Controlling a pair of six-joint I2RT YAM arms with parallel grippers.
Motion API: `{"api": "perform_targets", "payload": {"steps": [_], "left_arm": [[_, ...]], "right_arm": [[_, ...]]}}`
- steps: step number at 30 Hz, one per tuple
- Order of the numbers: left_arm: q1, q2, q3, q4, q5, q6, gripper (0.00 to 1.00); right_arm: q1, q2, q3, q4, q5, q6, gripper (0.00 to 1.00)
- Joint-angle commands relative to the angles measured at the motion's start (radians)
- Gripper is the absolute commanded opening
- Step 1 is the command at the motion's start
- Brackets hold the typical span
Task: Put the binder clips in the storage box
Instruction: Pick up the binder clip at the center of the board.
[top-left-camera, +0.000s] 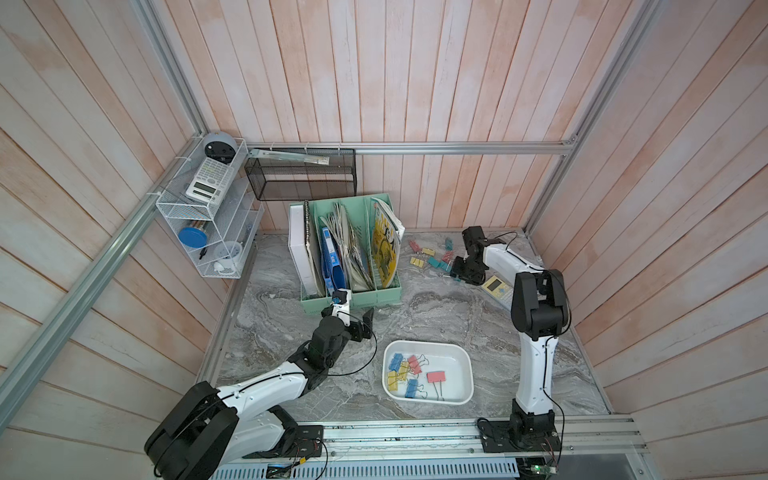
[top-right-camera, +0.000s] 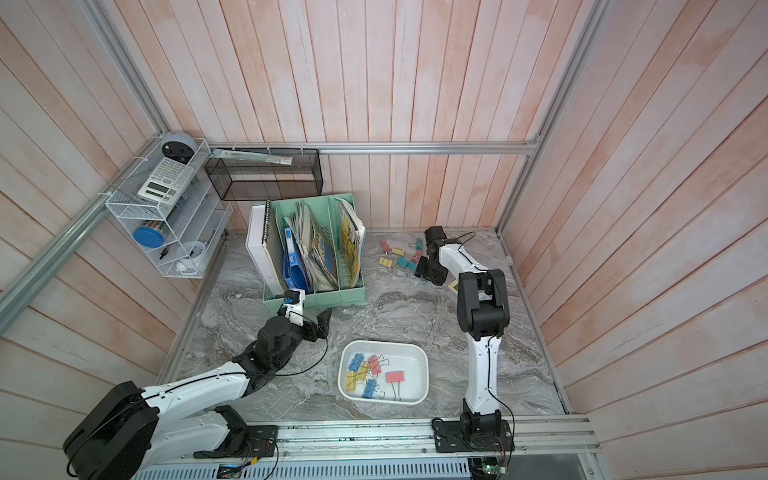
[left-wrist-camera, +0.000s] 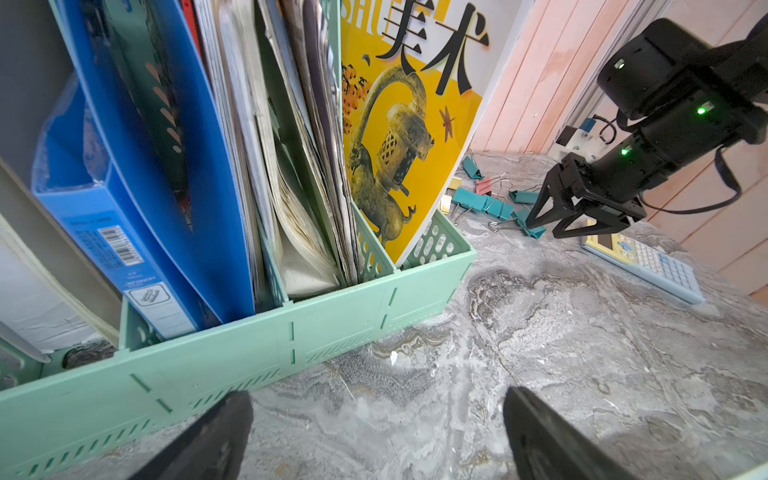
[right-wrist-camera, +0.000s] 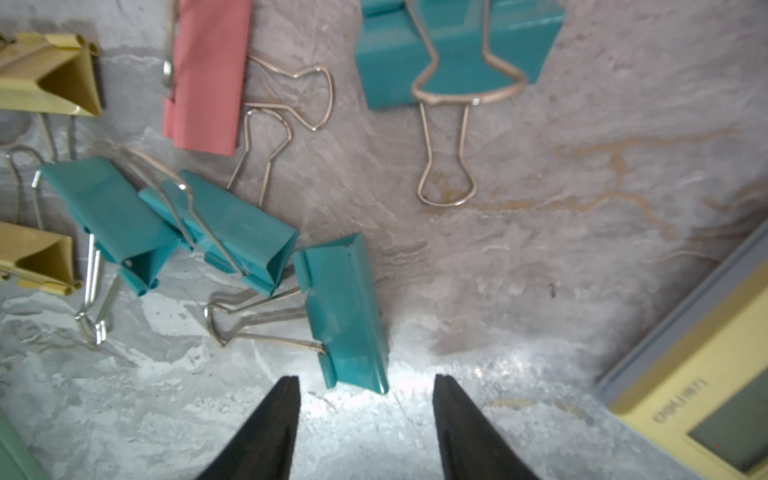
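Right gripper (right-wrist-camera: 366, 379) is down low over the marble tabletop (right-wrist-camera: 540, 270), jaws parted with nothing between them; a teal binder clip (right-wrist-camera: 345, 307) lies just ahead of its fingertips, near end in line with the gap, wire handles folded off to one side; beyond that clip, the loose binder clips (top-left-camera: 432, 257) in teal, pink and yellow, some touching one another; the yellow-and-blue calculator (right-wrist-camera: 706, 395) sits just beside this gripper, on the side away from the pile. The storage box (top-left-camera: 428, 343) is well apart from it, back toward the arm bases, and holds a handful of blue, yellow and pink stored clips (top-left-camera: 409, 374). Left gripper (left-wrist-camera: 378, 397) hangs spread wide and empty above the tabletop; the mint-green file holder (left-wrist-camera: 332, 316) stands just beside it, and the box is near on its other side.
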Motion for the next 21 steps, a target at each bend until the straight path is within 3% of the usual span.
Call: {"api": "perform_targets", "payload": {"steps": [1, 8, 16, 21], "left_arm": [[0.003, -0.006, 0.026, 0.012, 0.018, -0.010, 1.00], [0.003, -0.008, 0.025, 0.010, 0.018, -0.009, 1.00], [0.004, 0.002, 0.030, 0.011, 0.026, -0.014, 1.00], [0.003, 0.002, 0.030, 0.011, 0.024, -0.013, 1.00]], "right_arm": [[0.009, 0.015, 0.024, -0.015, 0.065, -0.053, 0.59], [0.033, 0.066, 0.076, -0.039, 0.142, -0.109, 0.54], [0.039, 0.085, 0.073, -0.038, 0.132, -0.123, 0.53], [0.040, 0.103, 0.092, -0.060, 0.131, -0.135, 0.39]]}}
